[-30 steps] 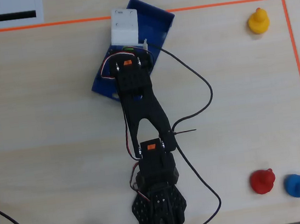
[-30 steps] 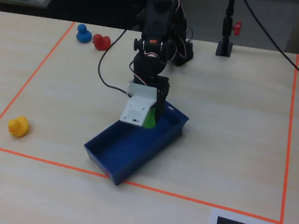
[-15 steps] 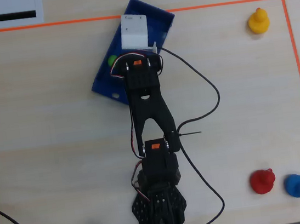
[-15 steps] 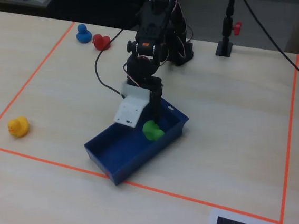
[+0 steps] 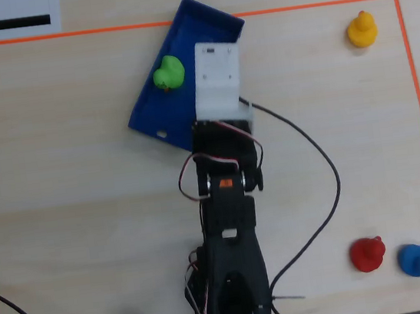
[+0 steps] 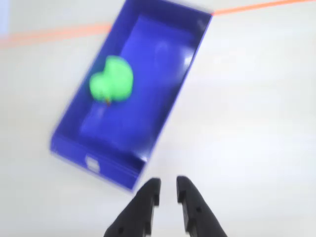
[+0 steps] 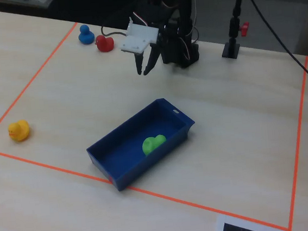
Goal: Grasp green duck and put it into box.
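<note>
- Small lime-green rubber toy duck (image 6: pixel 111 80): it lies inside the long deep-blue open-top tray, on its floor, apart from the gripper. In the wrist view it sits at about 11 o'clock from the fingertips.
- Long deep-blue open-top tray (image 6: pixel 170 109): in the wrist view its long axis runs from 7 o'clock to 1 o'clock. The near short wall lies just ahead of the fingertips, toward 10 o'clock.
- Black two-finger gripper (image 6: pixel 168 189): the fingers stand nearly closed, with a narrow gap between the tips, and hold nothing. In the fixed view the gripper (image 7: pixel 144 71) hangs above the table, clear of the tray.
- Judgement: the placing step appears complete. The remaining move is a retreat toward 6 o'clock in the wrist view, away from the tray wall.
- Yellow toy duck (image 5: pixel 361 29), red toy duck (image 5: pixel 367 253) and blue toy duck (image 5: pixel 415 260): all stand on the table, well apart from the tray.
</note>
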You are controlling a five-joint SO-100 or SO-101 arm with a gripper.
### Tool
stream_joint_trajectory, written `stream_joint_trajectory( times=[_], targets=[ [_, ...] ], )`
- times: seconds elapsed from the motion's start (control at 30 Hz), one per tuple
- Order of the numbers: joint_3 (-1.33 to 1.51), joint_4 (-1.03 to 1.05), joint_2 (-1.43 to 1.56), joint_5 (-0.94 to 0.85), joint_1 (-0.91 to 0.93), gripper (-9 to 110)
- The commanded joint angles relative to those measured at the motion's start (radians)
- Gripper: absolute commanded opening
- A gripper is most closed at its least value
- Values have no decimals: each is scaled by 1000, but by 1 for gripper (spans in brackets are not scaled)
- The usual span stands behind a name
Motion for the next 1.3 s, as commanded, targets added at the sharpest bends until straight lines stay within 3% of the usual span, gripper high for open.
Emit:
stream_joint_trajectory(
  times=[0.0,0.33,0.57,1.27],
  targets=[
    [400,129,448,-78,-61,0],
    [762,264,775,-155,-135,0],
    [861,311,784,-173,-118,0],
    [864,336,785,-80,-120,4]
  ],
)
